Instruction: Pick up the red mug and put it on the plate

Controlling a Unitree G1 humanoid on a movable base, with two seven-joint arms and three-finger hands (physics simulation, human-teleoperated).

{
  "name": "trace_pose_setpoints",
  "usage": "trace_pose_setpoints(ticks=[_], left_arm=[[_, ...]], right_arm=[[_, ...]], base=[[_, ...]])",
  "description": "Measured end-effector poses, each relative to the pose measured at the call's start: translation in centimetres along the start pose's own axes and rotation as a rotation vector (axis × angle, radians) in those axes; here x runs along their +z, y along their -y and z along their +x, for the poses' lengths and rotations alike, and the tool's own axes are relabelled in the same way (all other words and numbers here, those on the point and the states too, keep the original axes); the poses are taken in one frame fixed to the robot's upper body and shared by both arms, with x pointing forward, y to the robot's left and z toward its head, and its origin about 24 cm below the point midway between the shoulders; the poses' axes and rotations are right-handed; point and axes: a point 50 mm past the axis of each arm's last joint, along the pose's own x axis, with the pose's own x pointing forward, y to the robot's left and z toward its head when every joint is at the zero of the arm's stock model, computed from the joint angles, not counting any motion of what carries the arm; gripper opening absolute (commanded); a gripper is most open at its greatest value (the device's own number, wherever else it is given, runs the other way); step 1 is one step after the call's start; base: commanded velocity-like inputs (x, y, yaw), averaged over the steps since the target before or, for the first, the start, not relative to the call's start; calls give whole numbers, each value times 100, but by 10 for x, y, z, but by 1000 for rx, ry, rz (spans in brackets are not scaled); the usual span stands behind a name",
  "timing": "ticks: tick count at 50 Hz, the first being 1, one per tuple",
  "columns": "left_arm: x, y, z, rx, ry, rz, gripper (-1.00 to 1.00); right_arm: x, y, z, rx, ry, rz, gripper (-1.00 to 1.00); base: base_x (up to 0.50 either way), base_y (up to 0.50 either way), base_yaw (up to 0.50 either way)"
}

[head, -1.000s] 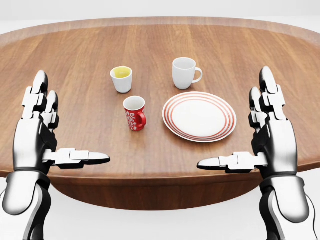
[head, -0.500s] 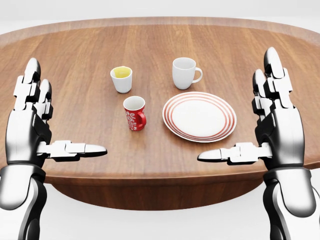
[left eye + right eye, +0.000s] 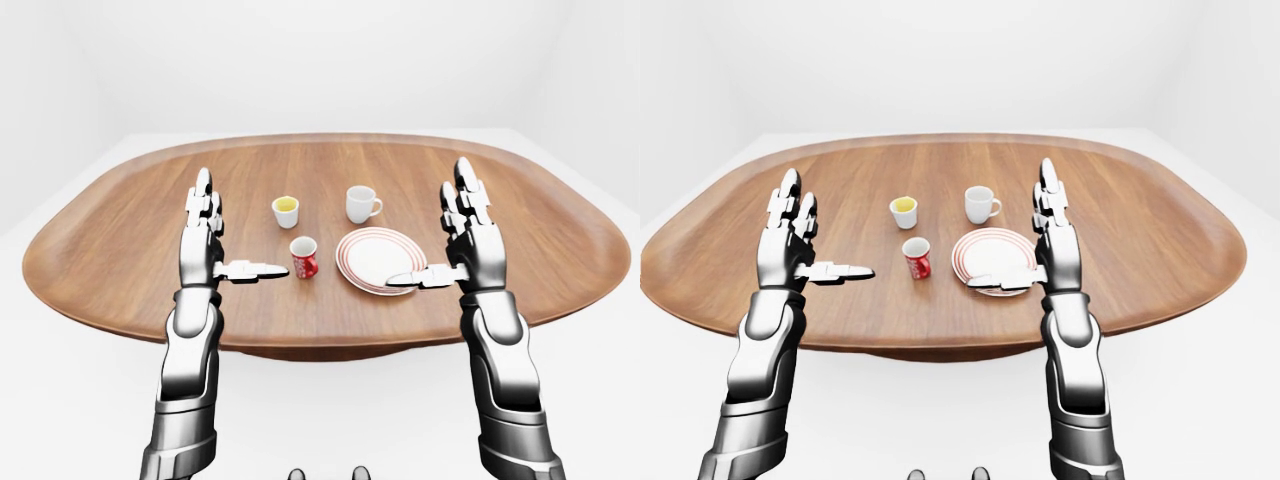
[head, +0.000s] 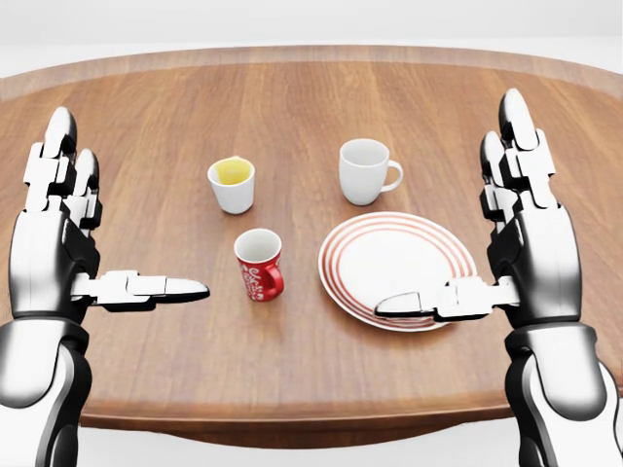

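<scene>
The red mug (image 4: 259, 265) stands upright near the middle of the wooden table (image 4: 292, 97), its handle turned right. Just to its right lies the white plate (image 4: 362, 255) with red rings. My left hand (image 4: 102, 248) is held open at the left of the head view, its thumb pointing toward the mug from a short way off. At the right my right hand (image 4: 477, 243) is open too, with its thumb (image 4: 419, 302) over the plate's lower edge. Neither hand touches the mug.
Above the red mug stands a small white cup (image 4: 232, 184) with yellow inside. A plain white mug (image 4: 365, 171) sits above the plate. The table's near edge (image 4: 292, 428) runs along the bottom of the head view.
The whole view has shifted: the table and its things now sit lower and closer. The right hand's thumb now overlaps the plate's lower edge. Both hands stay open.
</scene>
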Motion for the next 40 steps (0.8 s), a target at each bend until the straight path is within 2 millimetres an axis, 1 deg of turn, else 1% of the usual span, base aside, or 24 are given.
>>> trace_pose_setpoints(ticks=[40], left_arm=[[-1, -1, -1, 3, -5, -4, 100]], right_arm=[[0, -3, 0, 12, -1, -4, 100]], base=[[41, 0, 0]])
